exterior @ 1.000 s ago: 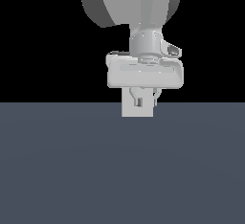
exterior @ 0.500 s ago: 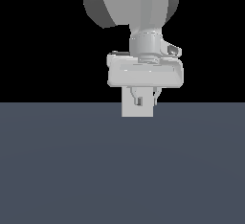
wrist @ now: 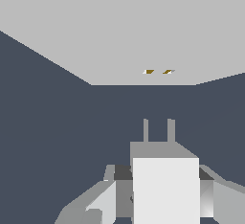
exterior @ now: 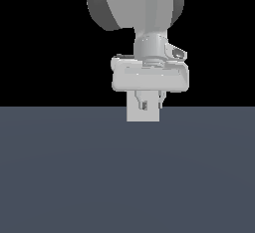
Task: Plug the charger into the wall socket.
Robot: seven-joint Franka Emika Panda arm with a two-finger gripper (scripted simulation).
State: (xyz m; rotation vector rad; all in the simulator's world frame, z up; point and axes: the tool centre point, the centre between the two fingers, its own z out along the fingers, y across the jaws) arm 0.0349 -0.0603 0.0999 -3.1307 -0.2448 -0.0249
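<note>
Wrist view: the pincer [wrist: 160,199] is clamped on the small light-grey rectangular charger [wrist: 165,189], fingers against its two sides, with two thin prongs sticking out of its narrower front stub. The prongs point at the flat light-grey square wall socket [wrist: 119,36], roughly in line with its two dark-yellowish holes. In the exterior view, the socket [exterior: 143,113] seems to stand behind the pincer [exterior: 148,102] on the dark blue-grey surface [exterior: 124,177].
</note>
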